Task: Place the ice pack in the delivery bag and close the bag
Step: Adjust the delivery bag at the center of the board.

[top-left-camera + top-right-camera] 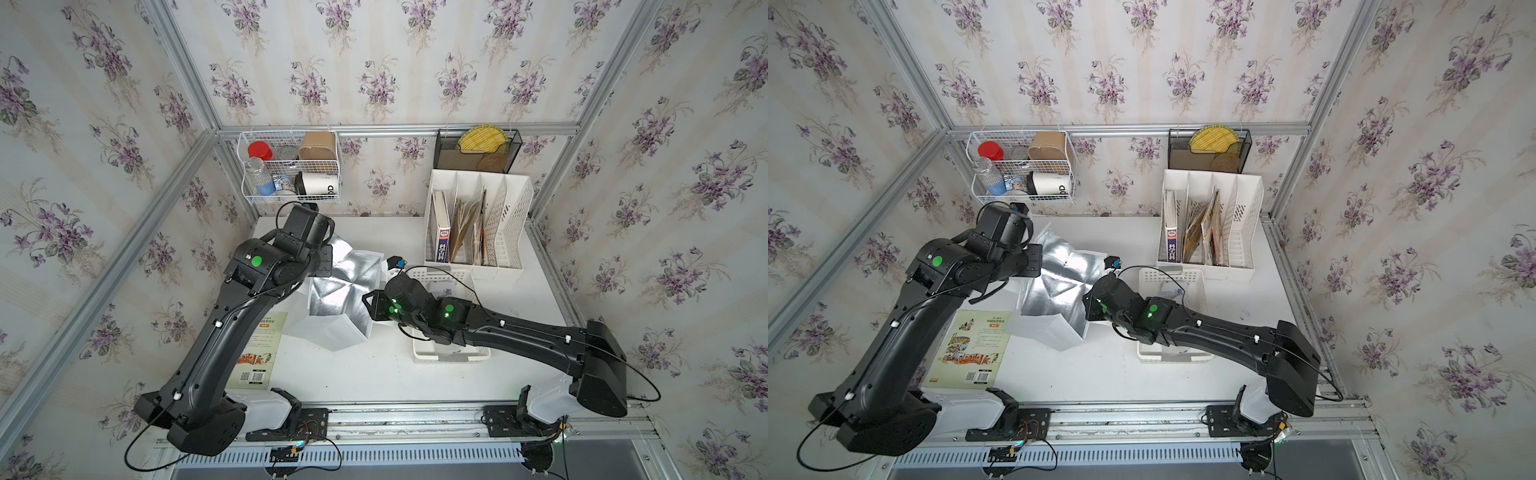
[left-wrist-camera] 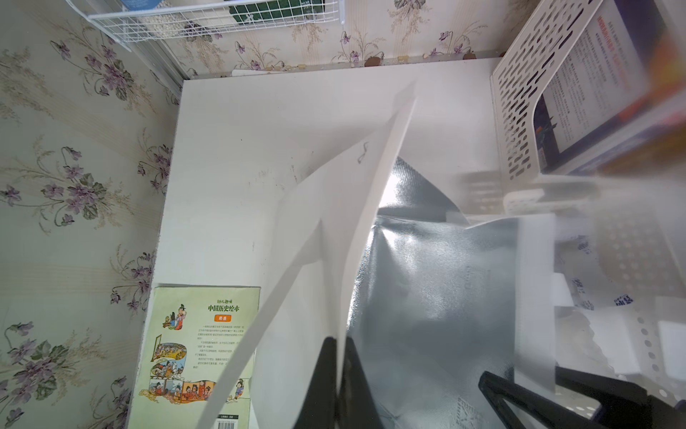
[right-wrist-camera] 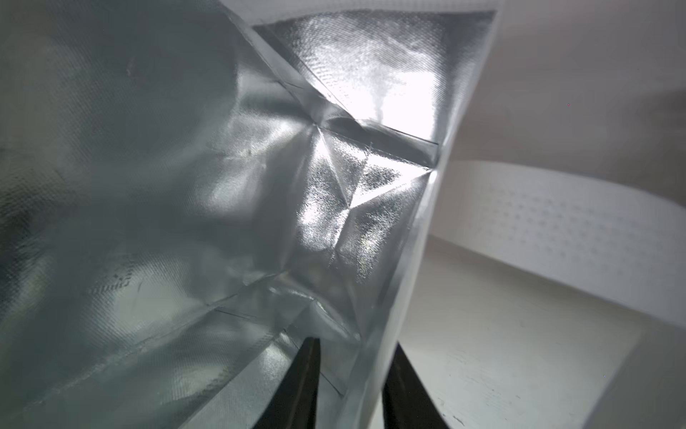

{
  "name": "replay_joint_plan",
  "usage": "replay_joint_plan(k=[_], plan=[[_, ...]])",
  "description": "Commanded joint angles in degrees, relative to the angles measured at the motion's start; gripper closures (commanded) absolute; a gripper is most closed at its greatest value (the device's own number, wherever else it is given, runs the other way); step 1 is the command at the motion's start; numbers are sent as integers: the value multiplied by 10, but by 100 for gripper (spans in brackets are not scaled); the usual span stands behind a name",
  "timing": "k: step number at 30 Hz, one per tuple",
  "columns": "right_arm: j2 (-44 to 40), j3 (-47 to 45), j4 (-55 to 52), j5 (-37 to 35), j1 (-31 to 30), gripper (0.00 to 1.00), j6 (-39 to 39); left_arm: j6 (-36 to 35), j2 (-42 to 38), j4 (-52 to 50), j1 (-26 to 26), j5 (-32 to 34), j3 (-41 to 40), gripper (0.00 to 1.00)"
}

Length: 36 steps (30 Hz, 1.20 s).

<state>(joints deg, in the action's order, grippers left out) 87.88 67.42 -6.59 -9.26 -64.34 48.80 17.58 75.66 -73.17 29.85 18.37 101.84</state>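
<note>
Two claws are at the delivery bag (image 1: 345, 291), which sits on the left half of the worktop (image 1: 353, 374) with its mouth open toward the top camera. Its outside is matte white cloth. The inside is crinkled silver foil, creased into triangles and throwing hard glare in both top views. In the left wrist view my left claw (image 2: 339, 340) is clenched on the bag's thin white wall, one finger on the cloth side and one on the foil side. The wall rises stiff and flat like card. My right claw (image 3: 354, 341) straddles the opposite rim, one dark finger over the foil and one outside. It has not yet bitten on the wall. The ice pack (image 1: 441, 289), a pale pouch with blue print, is not in the bag. It lies in the white perforated basket (image 1: 453, 356) just beside the bag on its right, partly under my right arm. A glossy picture book (image 1: 971, 345) lies flat just beside the bag's near left corner. At the back right a slotted white file rack (image 1: 478, 224) stands against the wall, with the basket's far end near it. Free room is a bare strip of worktop in front of the bag, between book and basket. A smaller patch lies behind the bag up to the back wall. At the sides things sit tight.
</note>
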Motion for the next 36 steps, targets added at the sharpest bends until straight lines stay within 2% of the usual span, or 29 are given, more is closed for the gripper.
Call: replay_joint_plan(k=[1, 4, 6, 7, 13, 18, 20, 21, 22, 25, 27, 32, 36], plan=[[3, -35, 80, 33, -1, 74, 6, -14, 5, 18, -1, -1, -7, 100], [10, -59, 106, 22, 0, 84, 1, -26, -3, 41, -1, -65, -35, 100], [16, -73, 101, 9, 3, 93, 5, -24, -4, 46, -1, -74, -43, 100], [18, -79, 102, 11, 5, 94, 8, -23, -3, 47, -1, -72, -44, 100], [30, -88, 109, 32, 11, 90, 3, -10, 32, 20, 0, -49, -24, 100], [0, -99, 114, 27, 11, 85, -22, -5, 32, 21, -1, -47, -24, 100], [-26, -115, 125, 22, 11, 77, -41, -5, 30, 23, -1, -48, -25, 100], [-41, -120, 125, 16, 11, 70, -52, -5, 30, 23, -1, -48, -24, 100], [-53, -121, 118, 3, 11, 62, -65, -5, 29, 22, -1, -48, -24, 100], [-98, -116, 66, -48, 11, 29, -92, -6, 28, 22, -1, -52, -26, 100], [-127, -111, 15, -81, 11, 16, -113, -6, 27, 23, -1, -55, -27, 100], [-210, -138, -66, -129, 11, 8, -180, -4, 24, 26, -1, -68, -33, 100], [-305, -203, -108, -229, 11, 6, -152, -4, 20, 34, 0, -78, -37, 100]])
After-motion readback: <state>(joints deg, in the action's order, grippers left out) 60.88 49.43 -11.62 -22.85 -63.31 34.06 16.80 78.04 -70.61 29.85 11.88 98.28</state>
